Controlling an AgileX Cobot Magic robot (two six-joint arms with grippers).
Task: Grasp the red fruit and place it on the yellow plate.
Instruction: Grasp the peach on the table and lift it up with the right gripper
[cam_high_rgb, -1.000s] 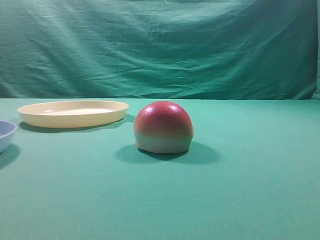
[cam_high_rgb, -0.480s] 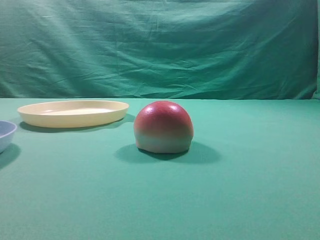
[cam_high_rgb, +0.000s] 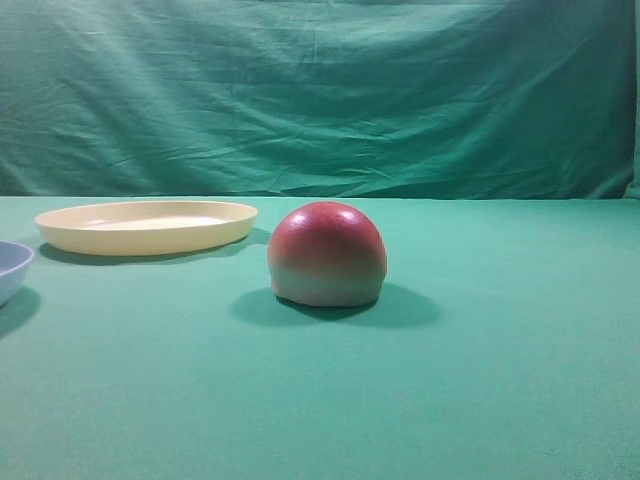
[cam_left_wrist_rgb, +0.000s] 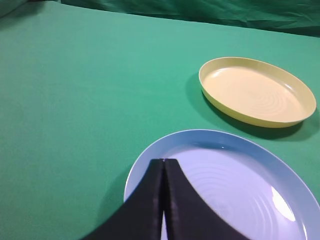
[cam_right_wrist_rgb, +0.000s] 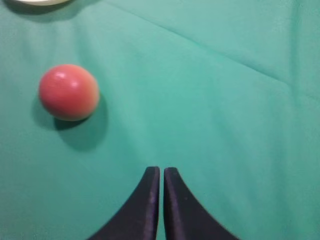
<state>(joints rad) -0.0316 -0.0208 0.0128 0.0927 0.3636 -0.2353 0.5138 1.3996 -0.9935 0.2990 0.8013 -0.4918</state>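
Two grippers, both pinched closed and empty: left gripper (cam_left_wrist_rgb: 163, 165) over the light blue dish (cam_left_wrist_rgb: 280, 165), right gripper (cam_right_wrist_rgb: 161, 172) well apart from the red fruit (cam_high_rgb: 327, 254). Fruit sits flat-side down mid-table, right of the yellow plate (cam_high_rgb: 60, 232). Glossy dome, probably light and slippery; grip low across its sides.

The red fruit (cam_high_rgb: 327, 254) sits flat side down on the green cloth, red on top, pale below. The yellow plate (cam_high_rgb: 147, 226) lies near it, bare inside.
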